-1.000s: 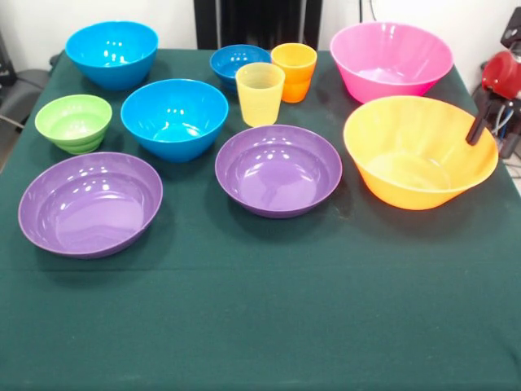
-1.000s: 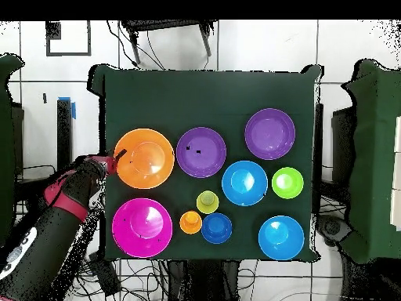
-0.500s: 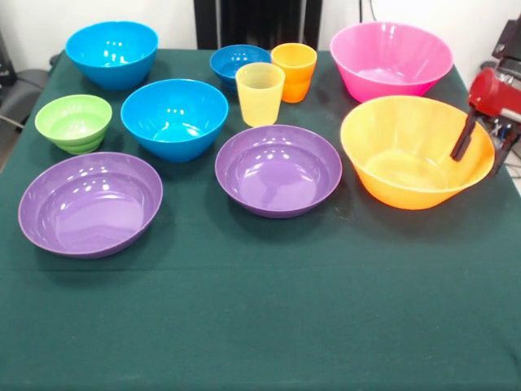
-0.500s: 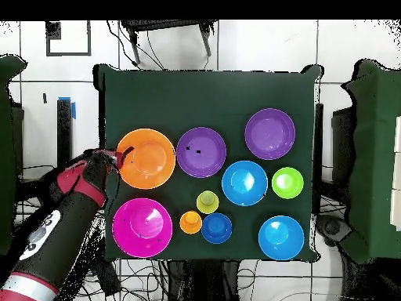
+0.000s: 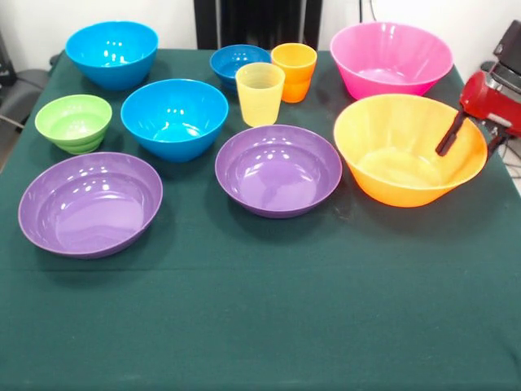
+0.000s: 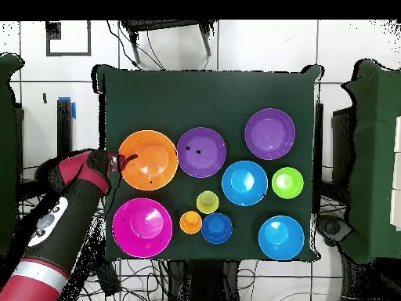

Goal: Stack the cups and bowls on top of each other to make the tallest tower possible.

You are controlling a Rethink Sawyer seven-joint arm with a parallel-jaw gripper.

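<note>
No tower stands; every piece sits alone and upright on the green cloth. The large yellow-orange bowl [image 5: 399, 163] is at the right in the front view. My gripper [image 5: 470, 140] is open and straddles the bowl's right rim, one black finger [image 5: 450, 134] inside and the other outside. In the overhead view the gripper [image 6: 124, 161] is at the left rim of the yellow-orange bowl [image 6: 153, 161]. The yellow cup [image 5: 260, 92] and orange cup [image 5: 294, 71] stand at the back centre. The pink bowl [image 5: 391, 59] is behind the yellow-orange one.
Two purple bowls [image 5: 89, 202] [image 5: 278, 169] lie in the front row. Two bright blue bowls [image 5: 111, 52] [image 5: 174, 116], a small dark blue bowl [image 5: 236, 61] and a green bowl [image 5: 73, 122] are at the left and back. The table's right edge [image 5: 509, 175] is close to the gripper.
The gripper has moved left in the front view, its inner finger going deeper into the yellow-orange bowl. The bowl has shifted slightly left with it.
</note>
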